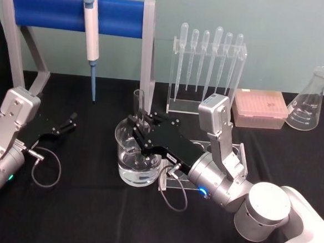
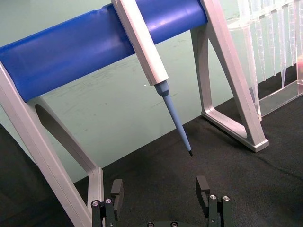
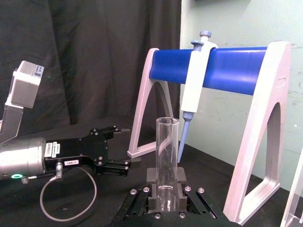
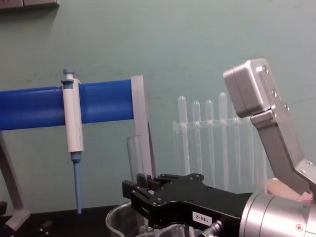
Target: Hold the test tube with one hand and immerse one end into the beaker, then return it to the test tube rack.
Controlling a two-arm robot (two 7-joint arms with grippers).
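My right gripper [image 1: 140, 132] is shut on the test tube [image 1: 139, 104], a clear glass tube held upright over the beaker [image 1: 127, 162]. The tube's lower end is down inside the beaker, which holds clear liquid. In the right wrist view the test tube [image 3: 167, 146] rises straight up from between the fingers [image 3: 152, 202]. The chest view shows the test tube [image 4: 134, 155] above the right gripper [image 4: 147, 198] and the beaker's rim [image 4: 117, 218]. My left gripper [image 1: 68, 123] rests open on the left of the table, holding nothing; its fingers [image 2: 117, 193] stand wide apart.
A blue-and-white micropipette [image 1: 91, 39] hangs on a blue-barred stand [image 1: 47, 9] behind the beaker. A clear rack of plastic pipettes [image 1: 208, 63] stands at the back, with a pink tip box [image 1: 259, 108] and a conical flask [image 1: 309, 104] to its right. Cables loop beside both wrists.
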